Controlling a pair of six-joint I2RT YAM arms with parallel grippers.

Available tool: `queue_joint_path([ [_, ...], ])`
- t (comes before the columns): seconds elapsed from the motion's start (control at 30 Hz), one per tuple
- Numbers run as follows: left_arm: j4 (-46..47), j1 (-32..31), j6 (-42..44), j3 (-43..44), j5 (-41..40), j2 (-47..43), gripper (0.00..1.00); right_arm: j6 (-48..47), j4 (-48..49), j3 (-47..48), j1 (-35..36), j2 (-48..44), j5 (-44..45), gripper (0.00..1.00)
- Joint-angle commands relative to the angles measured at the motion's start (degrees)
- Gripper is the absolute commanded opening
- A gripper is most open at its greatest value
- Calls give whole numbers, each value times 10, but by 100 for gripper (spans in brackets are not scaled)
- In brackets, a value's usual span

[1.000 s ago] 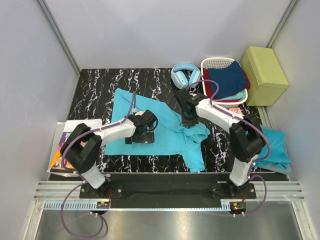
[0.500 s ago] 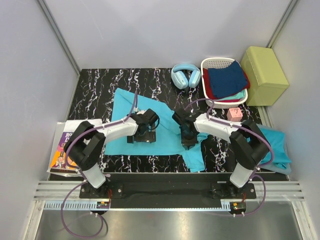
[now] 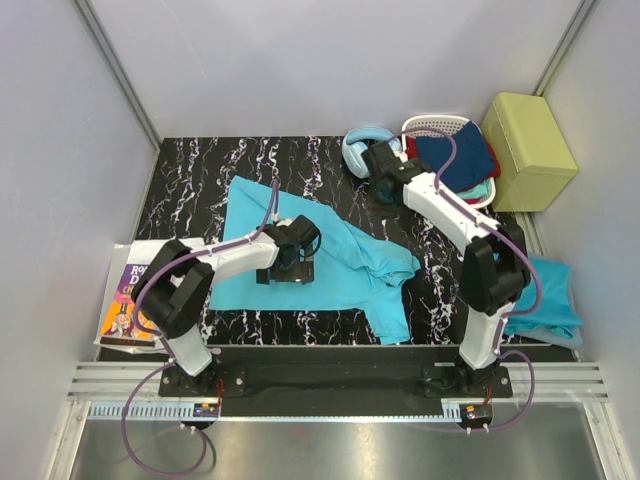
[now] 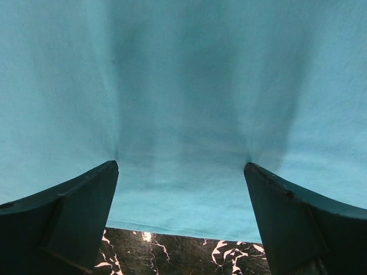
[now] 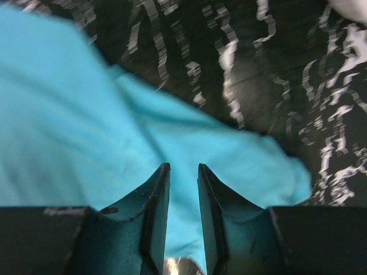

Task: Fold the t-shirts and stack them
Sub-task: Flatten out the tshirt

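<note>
Found plain turquoise soft-cloth t-shirt point(image 3: 345, 265) spread on black white-veined tabletop point(image 3: 200, 170), left gripper point(image 4: 180, 166) planted mid-shirt, jaws wide apart against cloth, right gripper point(image 5: 183, 167) poised beside pale blue headphones point(image 3: 355, 150), jaws narrowly parted, empty, second turquoise t-shirt point(image 3: 550, 292) bunched at right table edge

Black marbled table point(image 3: 190, 170) bears a t-shirt point(image 3: 345, 265), headphones point(image 3: 355, 152).

Headphones point(image 3: 356, 150) and basket point(image 3: 430, 122) crowd the far right; bare table point(image 3: 190, 190) lies left of the t-shirt point(image 3: 340, 265).
</note>
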Motion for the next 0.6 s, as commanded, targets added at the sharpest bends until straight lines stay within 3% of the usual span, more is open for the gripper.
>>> queue_joint_path([
  [0.0,5,-3,9,9,3,-22,99,-19,-17,22,-70,68,0,33],
  [0.33,9,-2,15,1,4,-24,99,-4,11,-23,-94,96,-62,33],
  [0.57,12,-2,19,6,9,-14,99,3,26,-63,-94,89,-75,39],
])
